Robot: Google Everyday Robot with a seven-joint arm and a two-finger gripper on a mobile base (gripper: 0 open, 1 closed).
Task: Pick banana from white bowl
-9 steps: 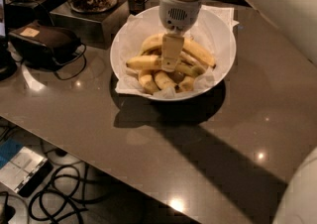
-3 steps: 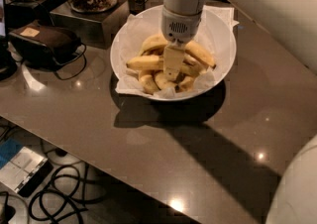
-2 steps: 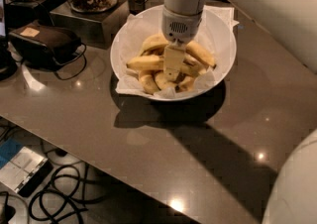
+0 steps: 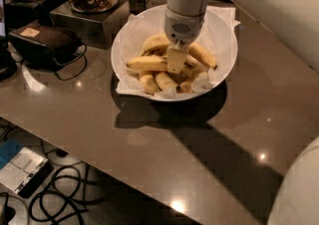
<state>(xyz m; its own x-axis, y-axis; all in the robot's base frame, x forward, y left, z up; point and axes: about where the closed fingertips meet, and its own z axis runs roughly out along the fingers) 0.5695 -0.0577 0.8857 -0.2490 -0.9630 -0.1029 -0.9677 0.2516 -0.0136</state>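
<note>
Banana (image 4: 147,62) lies left in the white bowl (image 4: 223,45), with the gripper (image 4: 176,63) down around its middle: grasping step. Whether its grip has closed I cannot tell; next, a secure hold, then lifting.

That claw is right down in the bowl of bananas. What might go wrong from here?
The claw hangs low in the white bowl, at the middle of the banana, which touches the short bananas packed around it; it might catch or drag a neighbour instead. The crinkled paper lining the bowl looks loose, so it could snag and lift along. Soft fruit may also bruise or slip if pinched off-centre.
</note>
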